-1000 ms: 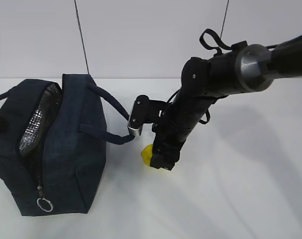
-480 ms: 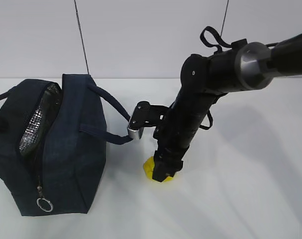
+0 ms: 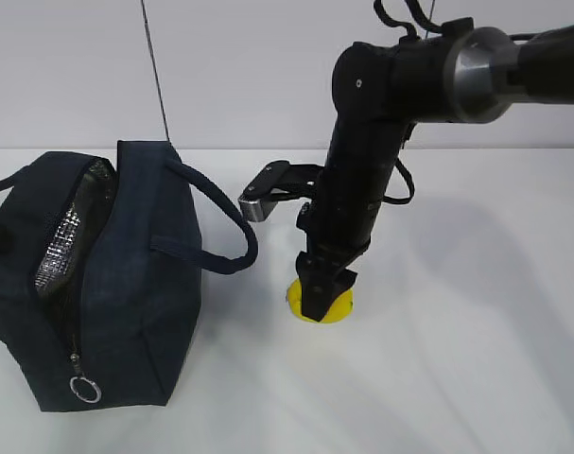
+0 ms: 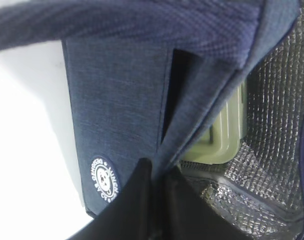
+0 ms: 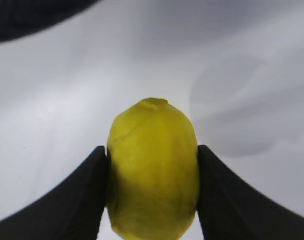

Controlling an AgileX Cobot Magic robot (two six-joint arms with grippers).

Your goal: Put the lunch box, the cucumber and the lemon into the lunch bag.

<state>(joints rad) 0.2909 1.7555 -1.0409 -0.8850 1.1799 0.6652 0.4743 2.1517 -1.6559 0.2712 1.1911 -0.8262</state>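
Observation:
The yellow lemon (image 3: 338, 305) sits between the black fingers of my right gripper (image 3: 317, 305), low over the white table just right of the lunch bag (image 3: 126, 274). In the right wrist view both fingers press the sides of the lemon (image 5: 152, 170), so the right gripper (image 5: 152, 150) is shut on it. My left gripper (image 4: 158, 167) is pinched shut on the navy edge of the lunch bag (image 4: 116, 100) at its opening. The sage-green lunch box (image 4: 222, 140) lies inside against the silvery lining. The cucumber is out of view.
The bag's handle loop (image 3: 234, 236) hangs toward the right arm. A metal zipper ring (image 3: 85, 388) dangles at the bag's near end. White table (image 3: 457, 378) stretches to the right and front, and a pale wall stands behind.
My right arm has swung more upright and carried the lemon to the right, away from the bag's handle. The bag and left gripper have not moved.

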